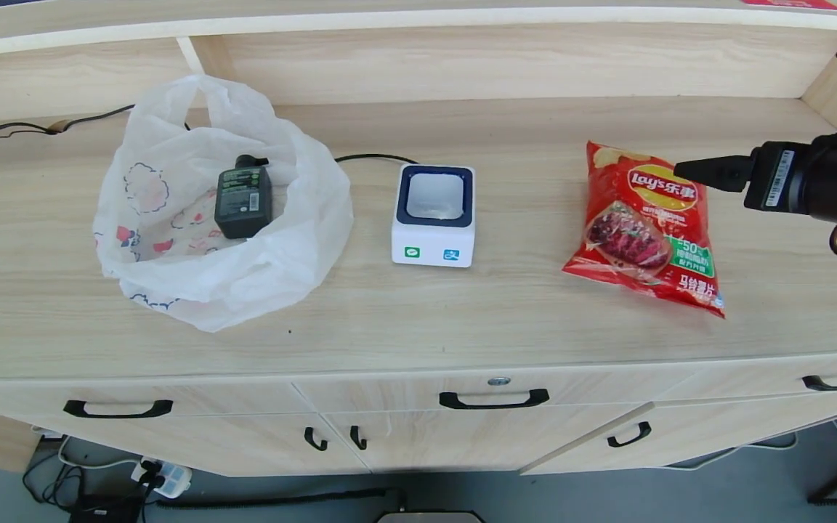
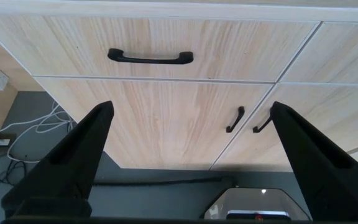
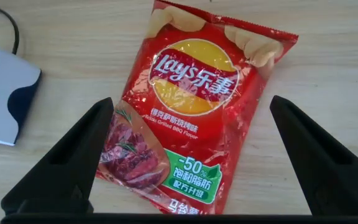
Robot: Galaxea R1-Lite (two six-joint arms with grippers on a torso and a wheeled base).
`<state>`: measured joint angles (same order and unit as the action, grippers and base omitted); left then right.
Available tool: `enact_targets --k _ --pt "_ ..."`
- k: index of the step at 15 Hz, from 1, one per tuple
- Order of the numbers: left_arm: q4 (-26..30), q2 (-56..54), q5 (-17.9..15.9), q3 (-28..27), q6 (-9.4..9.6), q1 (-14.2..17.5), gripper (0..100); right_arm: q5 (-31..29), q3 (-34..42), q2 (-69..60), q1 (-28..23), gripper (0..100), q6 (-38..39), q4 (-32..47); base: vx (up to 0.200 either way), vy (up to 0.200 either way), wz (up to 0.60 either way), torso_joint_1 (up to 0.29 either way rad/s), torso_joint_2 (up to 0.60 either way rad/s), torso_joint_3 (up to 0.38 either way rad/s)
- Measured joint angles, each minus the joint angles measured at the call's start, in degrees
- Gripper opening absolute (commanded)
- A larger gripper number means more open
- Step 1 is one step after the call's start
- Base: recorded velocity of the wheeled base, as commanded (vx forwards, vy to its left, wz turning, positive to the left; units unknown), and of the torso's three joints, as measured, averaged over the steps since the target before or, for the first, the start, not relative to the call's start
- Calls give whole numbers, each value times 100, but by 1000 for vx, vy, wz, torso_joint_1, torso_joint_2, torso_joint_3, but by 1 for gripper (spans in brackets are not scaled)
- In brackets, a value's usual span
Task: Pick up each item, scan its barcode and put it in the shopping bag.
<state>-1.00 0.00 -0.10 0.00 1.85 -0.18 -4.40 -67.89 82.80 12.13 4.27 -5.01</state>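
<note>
Pale wood bench (image 1: 506, 319) spans the head view, with drawers under it. I judge the job about half done. A dark bottle (image 1: 244, 200) already lies inside the white shopping bag (image 1: 193, 290) at the left of that frame. The red bag of chips (image 1: 644, 232) lies flat on the bench at the right, well apart from the shopping bag, not yet lifted or scanned. The white barcode scanner (image 1: 433, 218) sits between them at centre.

My right gripper (image 1: 680, 171) hangs over the chips' upper right part, jaws spread wide with nothing in them. My left gripper (image 2: 191, 106) is just as wide open and empty, low in front of the drawer fronts (image 2: 166, 118).

The head view alone gives the shopping bag and bottle. The right wrist view shows the chips printed side up beneath the gripper, so the barcode is probably underneath. The left wrist view adds a black drawer handle (image 2: 150, 58).
</note>
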Motion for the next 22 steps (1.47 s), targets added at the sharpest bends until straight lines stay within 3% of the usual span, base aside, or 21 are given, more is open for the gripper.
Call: enact_targets --k 7,22 --pt "-4 0 0 0 -20 9 100 -473 -446 829 160 100 106 179 0 0 0 0 0 0" --pt "2 0 0 0 -22 7 100 -490 -449 1329 193 100 321 1 0 0 0 0 0 0"
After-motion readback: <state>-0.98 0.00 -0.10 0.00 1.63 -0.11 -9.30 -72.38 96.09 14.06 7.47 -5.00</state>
